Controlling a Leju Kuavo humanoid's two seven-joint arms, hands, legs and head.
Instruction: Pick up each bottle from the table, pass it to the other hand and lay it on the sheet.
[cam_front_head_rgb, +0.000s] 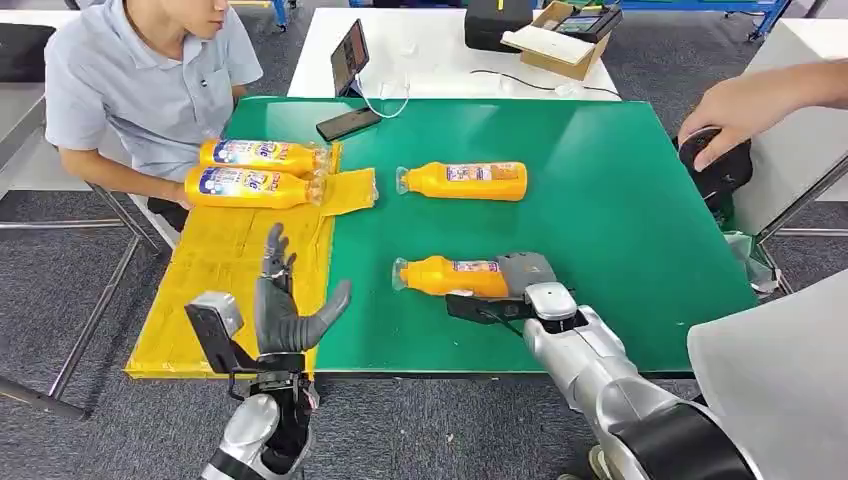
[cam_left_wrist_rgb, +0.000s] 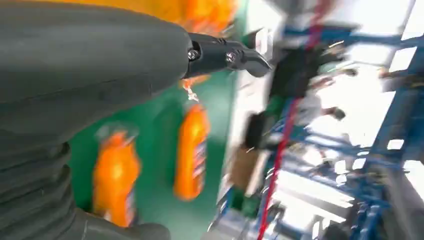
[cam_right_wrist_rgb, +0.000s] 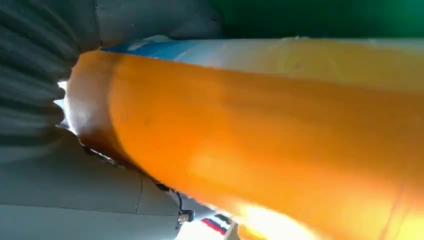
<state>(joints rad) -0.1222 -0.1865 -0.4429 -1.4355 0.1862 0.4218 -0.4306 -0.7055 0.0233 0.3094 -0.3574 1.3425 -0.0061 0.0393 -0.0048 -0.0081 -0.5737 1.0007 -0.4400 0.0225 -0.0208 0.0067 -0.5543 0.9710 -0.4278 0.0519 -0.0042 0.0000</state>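
Two orange bottles (cam_front_head_rgb: 262, 155) (cam_front_head_rgb: 250, 187) lie side by side at the far end of the yellow sheet (cam_front_head_rgb: 220, 270). A third orange bottle (cam_front_head_rgb: 465, 181) lies on the green table top (cam_front_head_rgb: 620, 220), apart from both hands. The nearest bottle (cam_front_head_rgb: 450, 276) lies on its side, and my right hand (cam_front_head_rgb: 525, 280) grips its base end. Up close in the right wrist view, this bottle (cam_right_wrist_rgb: 275, 140) sits against my right hand (cam_right_wrist_rgb: 60, 175). My left hand (cam_front_head_rgb: 285, 305) is raised over the sheet's near edge, fingers spread and empty. Past my left hand (cam_left_wrist_rgb: 75, 75), the left wrist view shows two blurred bottles (cam_left_wrist_rgb: 192, 150) (cam_left_wrist_rgb: 114, 175).
A person sits at the table's far left, an arm resting beside the sheet's bottles. Another person's hand (cam_front_head_rgb: 735, 110) rests on a black object (cam_front_head_rgb: 715, 170) at the right edge. A phone (cam_front_head_rgb: 348, 123) lies at the back, and behind it are a tablet (cam_front_head_rgb: 350, 55) and a cardboard box (cam_front_head_rgb: 560, 35).
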